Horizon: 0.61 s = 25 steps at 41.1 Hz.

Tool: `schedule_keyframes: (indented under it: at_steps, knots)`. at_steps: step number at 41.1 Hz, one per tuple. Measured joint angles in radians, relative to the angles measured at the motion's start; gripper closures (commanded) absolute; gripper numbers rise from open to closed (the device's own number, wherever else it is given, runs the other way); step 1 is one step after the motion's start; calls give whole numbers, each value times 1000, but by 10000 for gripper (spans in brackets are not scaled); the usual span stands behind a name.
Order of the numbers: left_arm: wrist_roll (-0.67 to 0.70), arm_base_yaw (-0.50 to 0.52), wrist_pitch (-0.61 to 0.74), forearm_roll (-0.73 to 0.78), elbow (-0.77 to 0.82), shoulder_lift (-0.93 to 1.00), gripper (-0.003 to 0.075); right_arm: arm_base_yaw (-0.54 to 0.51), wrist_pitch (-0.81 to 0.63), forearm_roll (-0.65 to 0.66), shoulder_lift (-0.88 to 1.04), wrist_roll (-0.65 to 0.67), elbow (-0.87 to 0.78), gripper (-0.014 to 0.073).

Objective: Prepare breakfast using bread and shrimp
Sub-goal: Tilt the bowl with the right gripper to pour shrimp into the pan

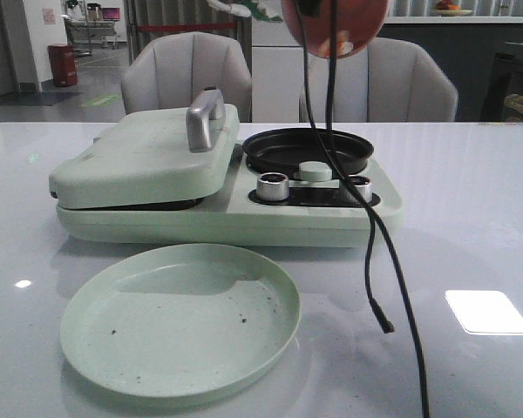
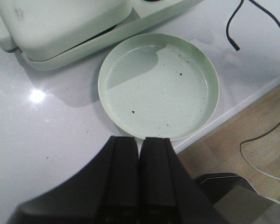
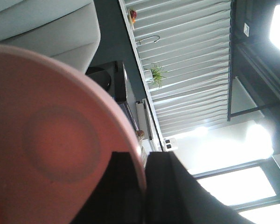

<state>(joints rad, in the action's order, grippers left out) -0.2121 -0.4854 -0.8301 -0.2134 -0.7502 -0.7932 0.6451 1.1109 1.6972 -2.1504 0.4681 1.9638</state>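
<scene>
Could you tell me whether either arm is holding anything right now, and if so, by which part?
The right tool grips a pink plate by its rim, raised high. The left tool is shut and holds nothing.

Left tool [image 2: 140, 156] w/ black fingers pressed together, nothing btwn them, above white desk [image 2: 46, 135] edge. Just beyond: pale green plate [image 2: 113, 100], empty except dark crumbs. Green breakfast maker [image 2: 60, 28] w/ lid down, near plate. Black cable end [image 2: 234, 43] on desk beside plate.
</scene>
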Motion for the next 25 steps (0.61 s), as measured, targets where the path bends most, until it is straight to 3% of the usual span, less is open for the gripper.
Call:
schedule_keyframes:
  at_steps: [25]
  knots:
    - [0, 0, 0, 0, 0, 0, 621, 25, 17, 1, -67, 12, 21, 551]
